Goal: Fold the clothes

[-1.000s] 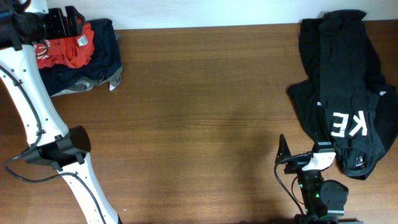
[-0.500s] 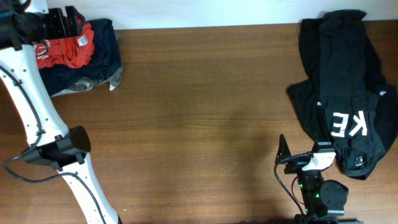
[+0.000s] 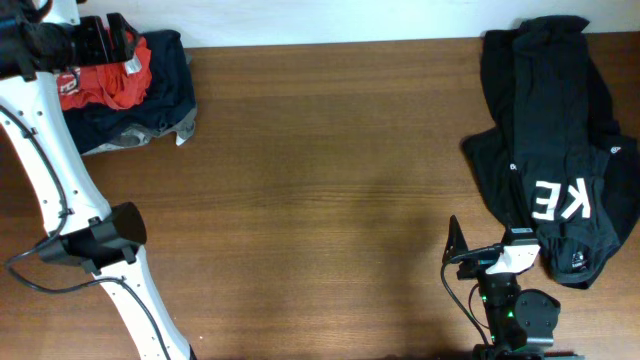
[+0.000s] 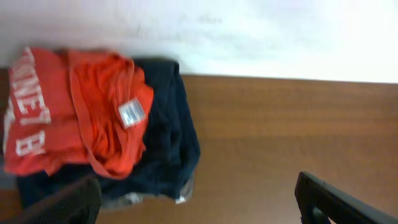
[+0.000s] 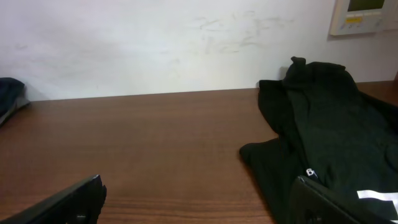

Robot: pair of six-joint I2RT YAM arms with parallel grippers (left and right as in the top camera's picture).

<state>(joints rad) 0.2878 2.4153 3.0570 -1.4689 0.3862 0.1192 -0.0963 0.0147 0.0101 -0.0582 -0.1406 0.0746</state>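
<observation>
The red-orange T-shirt [image 3: 115, 82] lies crumpled on a dark navy folded pile [image 3: 160, 95] at the table's far left corner. In the left wrist view the shirt [image 4: 68, 118] shows white lettering and a small tag, with the navy pile [image 4: 168, 140] under it. My left gripper [image 3: 118, 38] is open and empty, high above the shirt; in its wrist view the gripper [image 4: 198, 186] is apart from the cloth. My right gripper [image 3: 480, 255] is open and empty at the front right, and the right wrist view [image 5: 199, 190] shows bare table between its fingers.
A black garment with white letters [image 3: 555, 150] lies spread at the right edge, close to the right gripper; it also shows in the right wrist view [image 5: 323, 130]. The brown table [image 3: 330, 190] runs between the two heaps. A white wall stands behind.
My left gripper has stayed in place over the pile. The red-orange shirt stays on the pile. The right arm has not moved.
</observation>
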